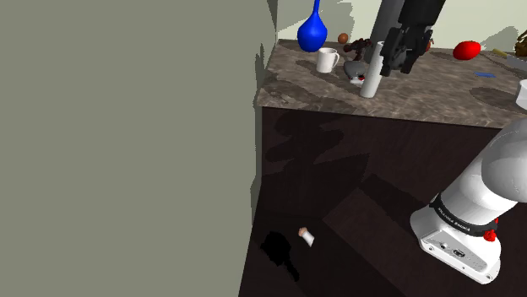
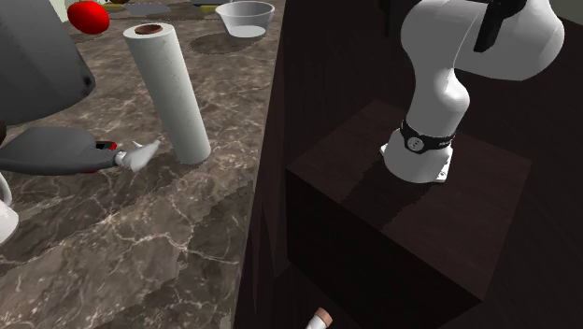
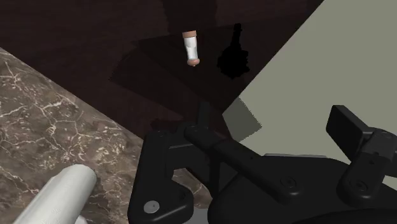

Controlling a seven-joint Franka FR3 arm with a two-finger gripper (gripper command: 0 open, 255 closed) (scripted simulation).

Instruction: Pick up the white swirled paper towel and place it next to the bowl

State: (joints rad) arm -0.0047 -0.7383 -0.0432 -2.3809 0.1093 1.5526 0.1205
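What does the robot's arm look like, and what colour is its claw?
The arm is chunky, rounded and white, with a black band carrying tiny white lettering near its base. Its claw is all black and two-fingered.

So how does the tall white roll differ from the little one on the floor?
The tall roll stands upright on the marbled counter; the little roll lies on its side on the dark floor. The tall roll is far bigger than the little roll. Tall roll's top core is dark brown; little roll's ends look pinkish. Both are white cylinders.
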